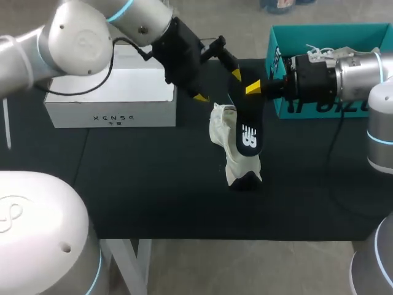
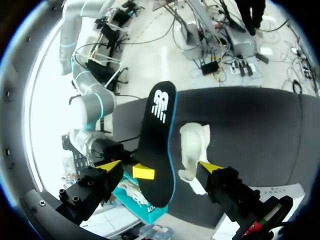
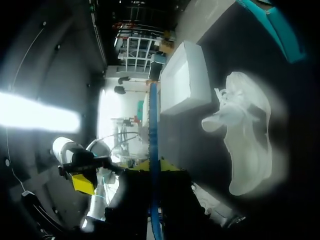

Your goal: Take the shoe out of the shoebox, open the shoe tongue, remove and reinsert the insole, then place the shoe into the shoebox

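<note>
The shoe (image 1: 228, 138), white, is seen on the black table (image 1: 141, 184) between a white box (image 1: 110, 98) and the teal shoebox (image 1: 331, 34). The black insole (image 1: 249, 132), marked with a white logo, is gripped at one end by the closed fingers of the right gripper (image 1: 250, 88). The left gripper (image 1: 218, 86) is spread wide, with the insole beyond its fingertips. Small print is carried on the white box. The shoebox lettering is mostly hidden by the right arm. The insole and shoe are not in contact.

The insole (image 1: 249, 136) hides part of the shoe (image 1: 236, 169); the shoebox (image 1: 288, 37) is cut off.
</note>
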`<state>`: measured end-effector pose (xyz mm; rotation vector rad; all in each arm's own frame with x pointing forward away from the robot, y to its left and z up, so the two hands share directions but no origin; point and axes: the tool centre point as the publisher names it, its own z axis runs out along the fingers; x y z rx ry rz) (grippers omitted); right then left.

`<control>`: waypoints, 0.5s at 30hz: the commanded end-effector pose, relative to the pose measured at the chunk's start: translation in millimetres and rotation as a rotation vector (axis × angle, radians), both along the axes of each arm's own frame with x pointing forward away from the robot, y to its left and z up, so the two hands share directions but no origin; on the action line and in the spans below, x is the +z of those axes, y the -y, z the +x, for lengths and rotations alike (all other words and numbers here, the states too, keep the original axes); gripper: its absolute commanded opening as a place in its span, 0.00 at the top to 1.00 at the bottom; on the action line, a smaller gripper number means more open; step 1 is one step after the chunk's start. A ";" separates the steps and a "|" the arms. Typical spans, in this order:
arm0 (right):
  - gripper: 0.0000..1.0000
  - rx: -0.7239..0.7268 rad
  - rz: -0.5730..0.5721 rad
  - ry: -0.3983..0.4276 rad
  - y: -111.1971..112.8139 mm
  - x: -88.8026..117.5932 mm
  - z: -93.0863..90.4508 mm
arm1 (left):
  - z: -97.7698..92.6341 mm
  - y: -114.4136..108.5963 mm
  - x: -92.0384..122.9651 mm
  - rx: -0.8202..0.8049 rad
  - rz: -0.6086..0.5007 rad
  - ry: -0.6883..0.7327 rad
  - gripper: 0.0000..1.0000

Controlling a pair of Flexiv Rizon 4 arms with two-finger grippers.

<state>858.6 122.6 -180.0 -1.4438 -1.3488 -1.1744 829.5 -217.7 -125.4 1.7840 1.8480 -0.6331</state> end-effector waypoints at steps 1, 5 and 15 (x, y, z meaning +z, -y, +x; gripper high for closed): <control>1.00 0.003 -0.014 0.003 -5.7 -3.8 4.5 | 4.2 8.5 17.6 0.033 0.406 -0.048 0.00; 1.00 0.001 -0.009 0.001 -7.2 -6.3 5.1 | 4.9 14.3 22.1 0.034 0.464 -0.068 0.00; 1.00 0.007 0.017 0.011 -8.4 -11.6 7.8 | 11.0 21.7 22.1 -0.085 0.448 -0.042 0.00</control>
